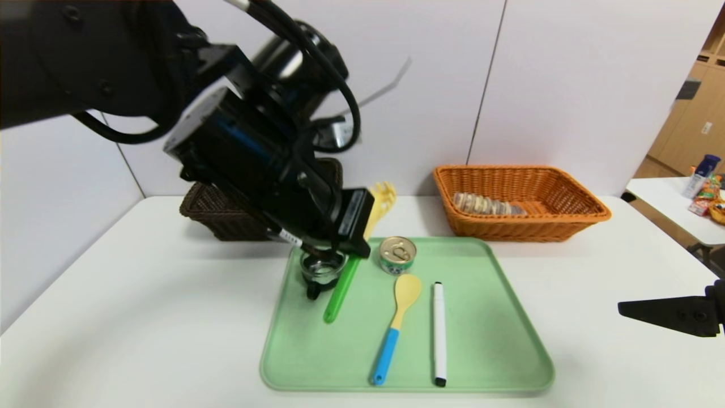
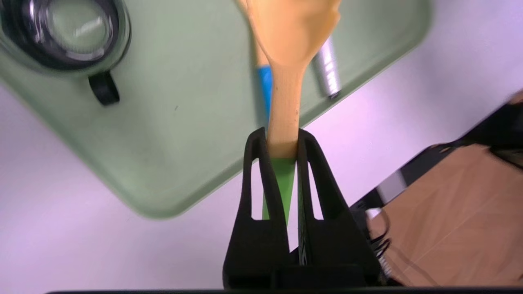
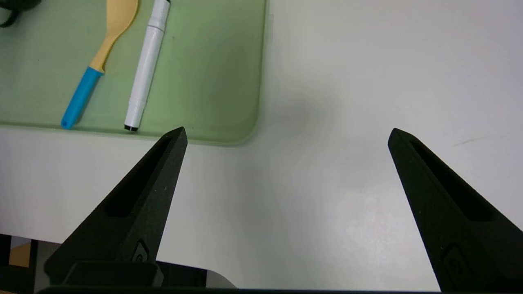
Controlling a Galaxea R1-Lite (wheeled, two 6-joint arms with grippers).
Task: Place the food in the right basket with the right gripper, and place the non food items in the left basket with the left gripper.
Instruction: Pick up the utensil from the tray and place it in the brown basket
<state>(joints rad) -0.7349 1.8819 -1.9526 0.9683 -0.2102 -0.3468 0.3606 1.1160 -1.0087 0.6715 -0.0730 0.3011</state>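
My left gripper (image 1: 355, 241) (image 2: 282, 141) is shut on the yellow pasta fork with green handle (image 1: 346, 277) (image 2: 288, 94) and holds it tilted above the green tray (image 1: 498, 340), next to the glass cup (image 1: 322, 269) (image 2: 65, 32). The gold-lidded tin (image 1: 397, 255), the blue-handled spoon (image 1: 396, 317) (image 3: 96, 61) and the white marker (image 1: 439, 334) (image 3: 145, 65) lie on the tray. The striped bread loaf (image 1: 490, 204) lies in the orange basket (image 1: 589, 212). The dark brown basket (image 1: 221, 218) is partly hidden behind my left arm. My right gripper (image 1: 668, 314) (image 3: 286, 134) is open and empty over the bare table, right of the tray.
Both baskets stand at the back of the white table against the wall panels. A second table with packets and a bottle (image 1: 705, 187) stands at the far right. The table's front edge shows in the right wrist view (image 3: 184, 269).
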